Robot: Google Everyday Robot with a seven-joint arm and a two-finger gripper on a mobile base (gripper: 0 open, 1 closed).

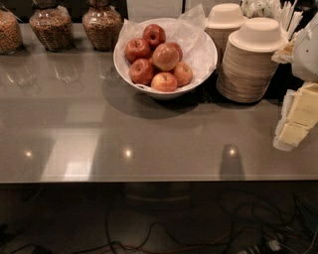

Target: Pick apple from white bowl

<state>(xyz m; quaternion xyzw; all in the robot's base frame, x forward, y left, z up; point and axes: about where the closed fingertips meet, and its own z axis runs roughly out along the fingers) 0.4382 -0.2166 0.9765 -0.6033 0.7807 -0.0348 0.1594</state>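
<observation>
The white bowl (202, 78) stands at the back middle of the grey counter (149, 139). It is wide, round and lined with crinkled white paper (191, 30). Several red-yellow apples (165, 56) are heaped inside it; the nearest apple (164, 82) lies against the front rim. My gripper (292, 133) shows as pale yellow and white parts at the right edge of the camera view, well above the counter, well to the right of the bowl and in front of it. It holds nothing that I can see.
Two stacks of beige disposable bowls (251, 64) stand right of the white bowl. Three glass jars of grain (49, 27) line the back left. White cutlery (278, 10) is at the back right. The counter's front edge (149, 179) runs across; cables lie on the floor below.
</observation>
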